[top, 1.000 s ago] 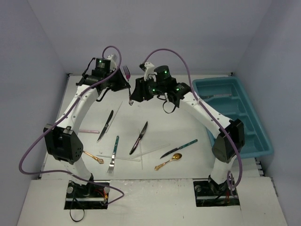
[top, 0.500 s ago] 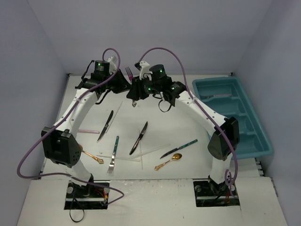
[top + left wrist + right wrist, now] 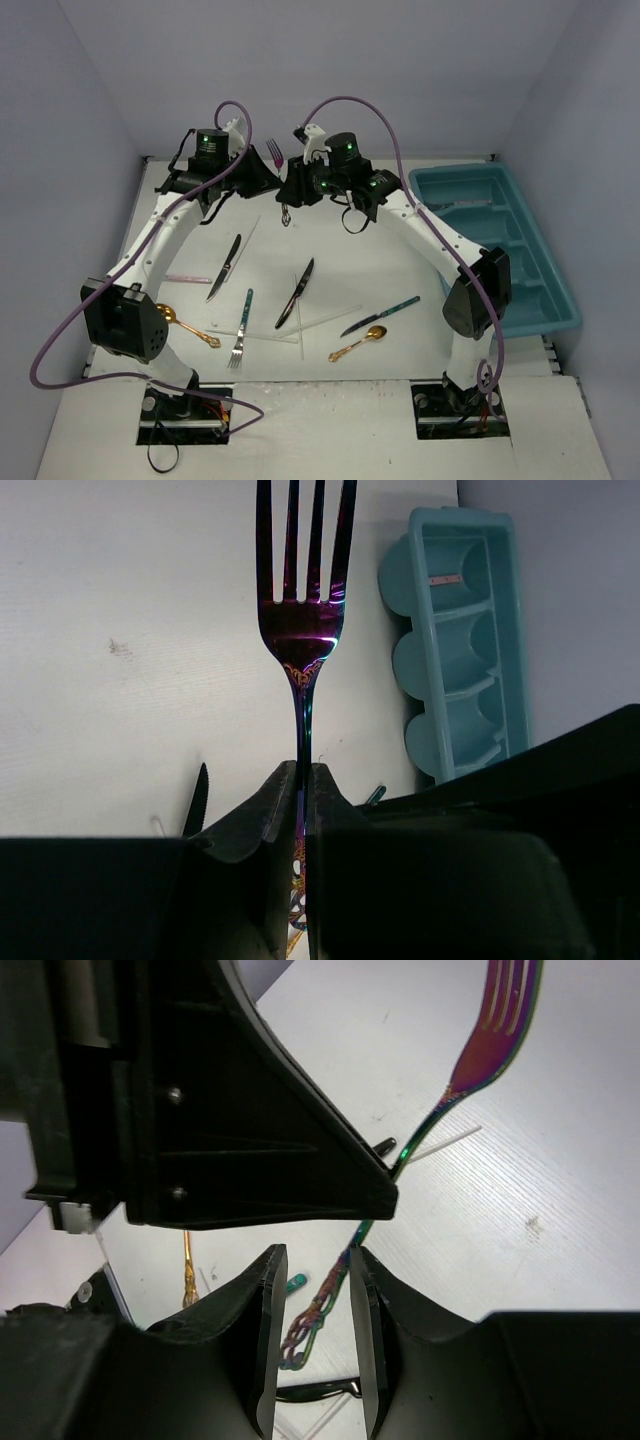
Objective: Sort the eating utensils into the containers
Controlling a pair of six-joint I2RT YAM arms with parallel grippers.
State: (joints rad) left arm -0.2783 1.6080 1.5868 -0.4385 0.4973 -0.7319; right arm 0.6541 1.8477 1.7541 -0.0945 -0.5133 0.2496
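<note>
An iridescent purple fork (image 3: 271,154) hangs upright above the back of the table, tines up. My left gripper (image 3: 266,181) is shut on its neck; in the left wrist view the fork (image 3: 300,630) rises from the pinched jaws of that gripper (image 3: 302,770). My right gripper (image 3: 291,194) faces it from the right. Its jaws straddle the fork's patterned lower handle (image 3: 322,1305), and a gap still shows on the left side of the right gripper (image 3: 315,1255). The teal tray (image 3: 562,300) of long containers sits at the right, also visible as the tray (image 3: 455,660) in the left wrist view.
On the table lie two dark knives (image 3: 225,266) (image 3: 296,292), a teal-handled fork (image 3: 241,328), a teal-handled knife (image 3: 381,316), two gold spoons (image 3: 358,343) (image 3: 186,327) and thin white sticks (image 3: 270,337). Walls enclose the table on three sides.
The right gripper's jaws have narrowed around the fork's handle. Both wrists and the fork have shifted slightly, and the left arm's elbow has swung further left.
</note>
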